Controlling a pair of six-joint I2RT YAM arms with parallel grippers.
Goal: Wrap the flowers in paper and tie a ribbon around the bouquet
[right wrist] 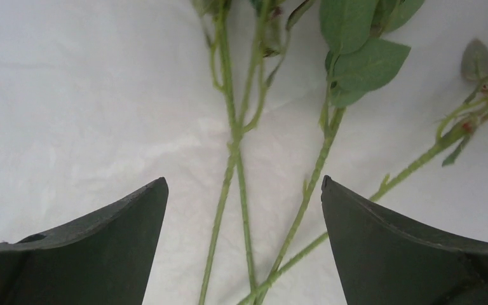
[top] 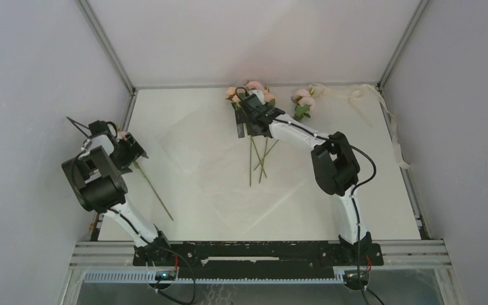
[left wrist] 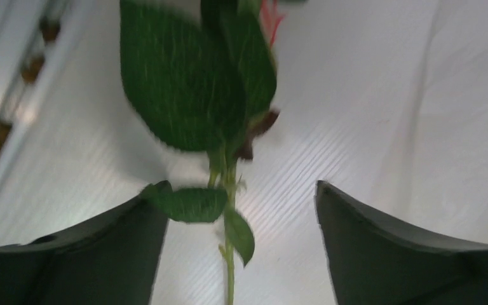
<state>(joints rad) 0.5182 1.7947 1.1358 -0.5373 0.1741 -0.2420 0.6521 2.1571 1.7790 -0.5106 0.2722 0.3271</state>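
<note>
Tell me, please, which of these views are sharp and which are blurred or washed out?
Left wrist: the leaf is smeared and soft. Right wrist: the stems are crisp under flat light. Top external: sharp, evenly lit, though the pale ribbon nearly vanishes against the white table.

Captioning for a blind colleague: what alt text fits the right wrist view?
Leafy green stems of the flowers cross on the white paper, between the dark fingers of the open right claw, which fill the bottom corners.
</note>
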